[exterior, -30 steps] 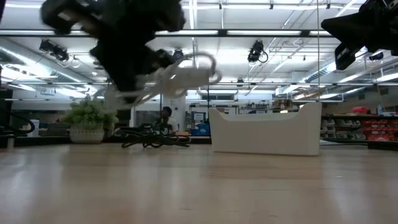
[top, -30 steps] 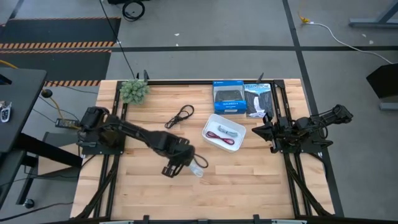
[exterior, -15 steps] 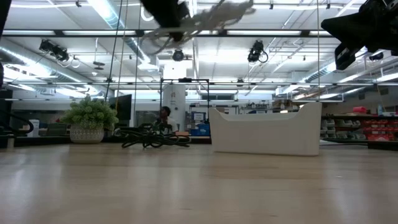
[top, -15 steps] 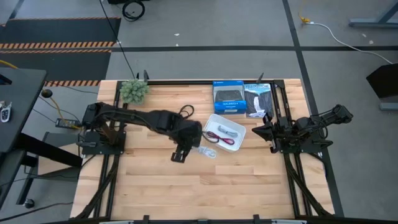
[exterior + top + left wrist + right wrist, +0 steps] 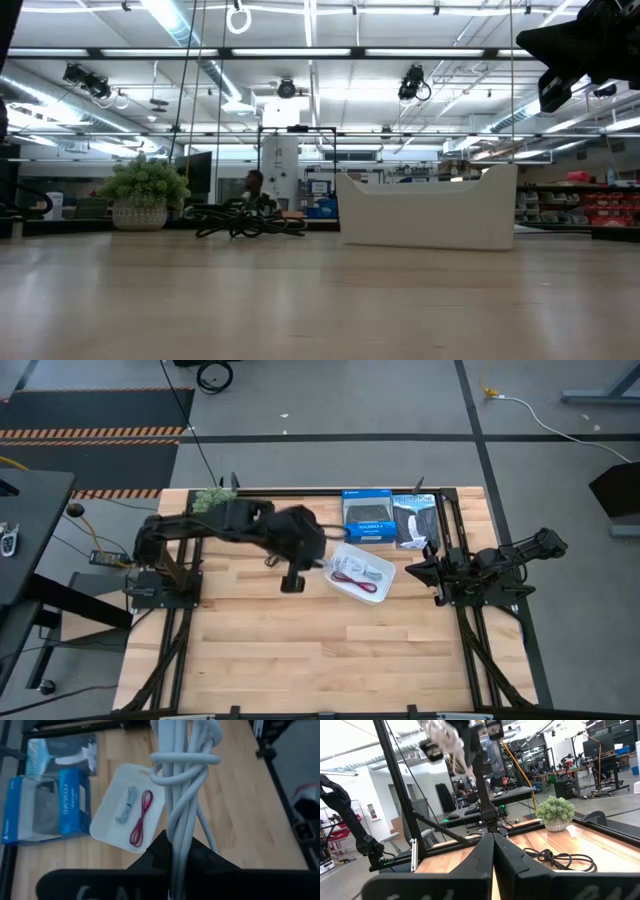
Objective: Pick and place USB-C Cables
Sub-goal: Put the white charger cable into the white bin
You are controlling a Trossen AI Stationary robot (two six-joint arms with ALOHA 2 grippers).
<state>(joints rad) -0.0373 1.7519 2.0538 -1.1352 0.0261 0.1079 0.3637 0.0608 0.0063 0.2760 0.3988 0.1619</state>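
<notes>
My left gripper (image 5: 300,560) is up in the air just left of the white tray (image 5: 385,582) and is shut on the white coiled USB-C cable (image 5: 182,795). The right wrist view shows that cable (image 5: 447,740) well above the table. In the tray lie the dark red cable (image 5: 140,817) and the grey-blue cable (image 5: 125,805). The black cable (image 5: 245,222) rests on the wood near the far edge and is mostly hidden under my left arm in the high view. My right gripper (image 5: 420,570) waits shut at the table's right edge. My left gripper pinches the white cable's bundled strands (image 5: 176,851) between its two fingers, coming from above and pointing down. The strands run along the fingers. The coil, with its wrapped loop (image 5: 185,759), hangs beyond the fingertips, lifted clear of the table.
A small potted plant (image 5: 215,505) stands at the far left corner. A blue box (image 5: 367,515) and a dark package (image 5: 415,520) lie along the far edge behind the tray. Black frame rails run down both sides. Bare wood spreads over the near half.
My left gripper has risen and swung from the table's near middle toward the far edge and the tray. It has carried the white cable up with it until only a loop shows at the top of the low view. It has stayed shut on the cable.
</notes>
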